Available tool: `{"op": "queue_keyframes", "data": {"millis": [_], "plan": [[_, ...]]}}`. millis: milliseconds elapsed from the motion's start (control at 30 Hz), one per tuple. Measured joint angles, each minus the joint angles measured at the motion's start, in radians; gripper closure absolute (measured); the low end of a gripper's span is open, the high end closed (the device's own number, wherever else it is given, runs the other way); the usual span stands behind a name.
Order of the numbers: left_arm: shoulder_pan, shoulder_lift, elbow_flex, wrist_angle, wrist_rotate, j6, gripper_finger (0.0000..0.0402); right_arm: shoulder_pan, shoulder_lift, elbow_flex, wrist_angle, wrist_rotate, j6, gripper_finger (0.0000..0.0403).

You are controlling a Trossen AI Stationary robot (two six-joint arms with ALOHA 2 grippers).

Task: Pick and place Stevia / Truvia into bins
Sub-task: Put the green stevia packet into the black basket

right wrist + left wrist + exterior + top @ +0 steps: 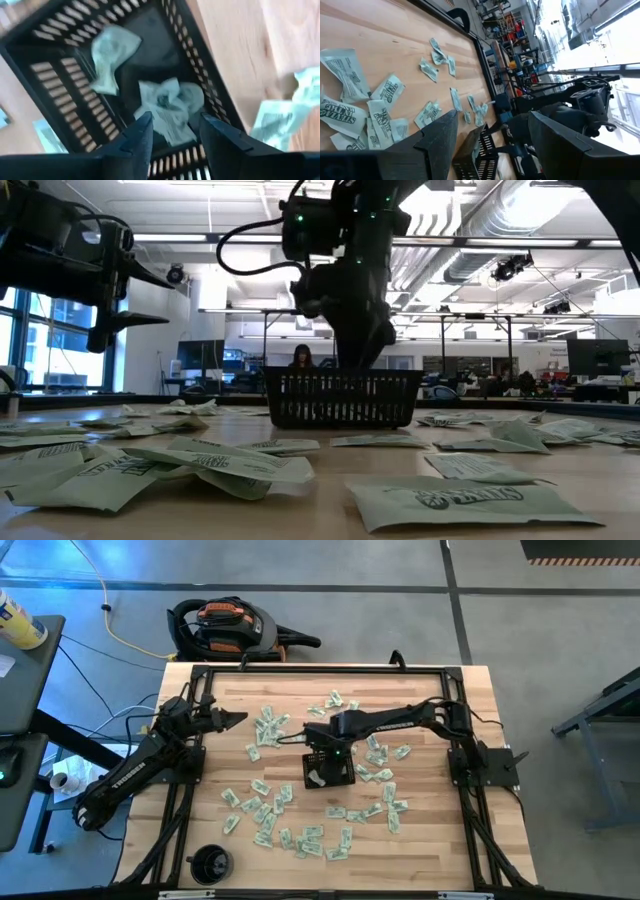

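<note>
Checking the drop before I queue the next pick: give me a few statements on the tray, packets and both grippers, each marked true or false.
1. The right gripper hangs over the black tray. True.
2. The tray holds no packets. False: crumpled packets lie inside.
3. The left gripper is shut on a packet. False: it is open and holds nothing, off to the table's left.
4. Many sachets lie loose on the table. True.
</note>
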State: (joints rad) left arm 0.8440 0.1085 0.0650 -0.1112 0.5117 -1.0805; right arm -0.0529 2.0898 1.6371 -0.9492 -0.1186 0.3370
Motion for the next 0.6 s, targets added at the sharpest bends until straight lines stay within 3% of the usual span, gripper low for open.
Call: {"op": "queue_keyframes", "data": {"millis": [233,433,500,600], "plan": [[0.0,0.0,0.0,0.0,0.014,0.0,0.0124,0.018,-0.044,0.0,-0.203,0.151,-0.04,0.0245],[0.0,0.0,0.0,0.001,0.023,0.001,0.0124,0.016,-0.105,-0.003,-0.486,0.291,-0.078,0.025],[0.0,0.0,0.0,0.001,0.022,0.001,0.0124,0.013,-0.14,-0.032,-0.517,0.345,-0.122,0.0246],[0.0,0.0,0.0,0.001,0.022,0.003,0.0124,-0.009,-0.244,-0.14,-0.49,0.336,-0.155,0.0238]]}}
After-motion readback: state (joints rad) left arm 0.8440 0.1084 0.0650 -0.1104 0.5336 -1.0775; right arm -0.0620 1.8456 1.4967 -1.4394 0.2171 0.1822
